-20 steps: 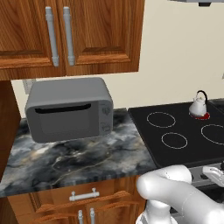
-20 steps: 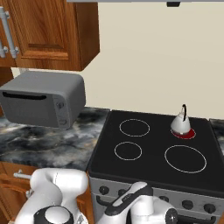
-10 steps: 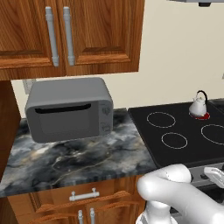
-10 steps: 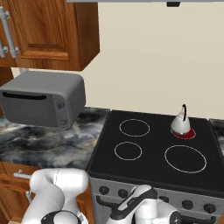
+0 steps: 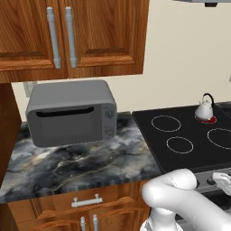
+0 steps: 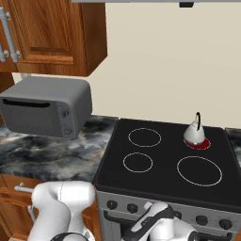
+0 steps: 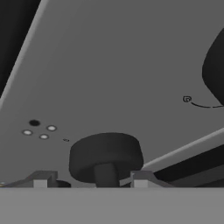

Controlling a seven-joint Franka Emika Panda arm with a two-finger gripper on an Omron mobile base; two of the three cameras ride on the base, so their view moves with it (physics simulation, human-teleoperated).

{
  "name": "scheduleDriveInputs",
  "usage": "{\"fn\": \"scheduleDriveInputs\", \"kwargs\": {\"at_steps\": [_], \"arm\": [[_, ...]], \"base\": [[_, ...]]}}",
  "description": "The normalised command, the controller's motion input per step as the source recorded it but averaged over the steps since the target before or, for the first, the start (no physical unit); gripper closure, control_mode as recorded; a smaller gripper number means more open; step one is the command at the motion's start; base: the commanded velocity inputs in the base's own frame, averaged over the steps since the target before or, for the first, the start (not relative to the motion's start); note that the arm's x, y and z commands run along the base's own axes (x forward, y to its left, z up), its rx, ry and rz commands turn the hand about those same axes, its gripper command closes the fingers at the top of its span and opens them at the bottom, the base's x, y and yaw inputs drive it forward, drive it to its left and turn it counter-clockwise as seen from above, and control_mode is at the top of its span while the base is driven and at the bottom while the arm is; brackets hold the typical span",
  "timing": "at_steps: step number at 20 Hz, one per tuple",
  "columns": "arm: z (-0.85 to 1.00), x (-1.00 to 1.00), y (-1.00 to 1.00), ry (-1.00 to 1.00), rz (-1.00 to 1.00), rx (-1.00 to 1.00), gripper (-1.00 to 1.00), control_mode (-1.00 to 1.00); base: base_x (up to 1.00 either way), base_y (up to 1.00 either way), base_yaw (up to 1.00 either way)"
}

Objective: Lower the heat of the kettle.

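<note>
Wooden wall cabinets (image 5: 72,36) with silver handles hang over a dark marbled counter (image 5: 76,167), where a grey microwave (image 5: 70,113) sits against the pale back wall. Right of the counter stands a black glass stovetop (image 6: 164,164) with four ringed burners. On its far right burner, which glows red (image 6: 200,144), stands the kettle (image 6: 193,133), small and silvery-white, upright, its thin black handle arching above it. In the left base view the kettle (image 5: 204,109) appears at the far right of the cooktop, well apart from the microwave.

Below the cooktop runs the grey front panel (image 6: 155,209) of the stove, carrying a row of dark round knobs. The white arm bends low in front of that panel, its wrist reaching toward it from the near side.

From the hand view, the gripper (image 7: 89,181) sits right up against the panel, with one dark round knob (image 7: 106,156) between its two fingertips (image 7: 40,180). The fingers flank the knob on either side, close beside it; whether they actually press on it cannot be told. A second dark knob (image 7: 216,70) shows at the right edge, with small markings beside it
</note>
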Motion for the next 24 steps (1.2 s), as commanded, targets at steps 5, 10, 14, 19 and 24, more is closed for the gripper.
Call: {"fn": "scheduleDriveInputs", "kwargs": {"at_steps": [5, 10, 14, 19, 24], "arm": [[-0.08, 0.10, 0.00, 0.00, 0.00, 0.01, -1.00, -1.00], [-0.05, 0.21, 0.02, 0.00, 0.00, 0.01, 1.00, -1.00], [0.00, 0.25, 0.01, 0.00, 0.00, 0.03, 1.00, -1.00], [0.00, 0.18, 0.05, -0.05, 0.00, 0.04, 1.00, -1.00], [0.00, 0.03, 0.13, -0.06, 0.00, 0.01, 1.00, -1.00]], "base": [[0.00, 0.00, 0.00], [0.00, 0.00, 0.00], [0.00, 0.00, 0.00], [0.00, 0.00, 0.00], [0.00, 0.00, 0.00]]}}
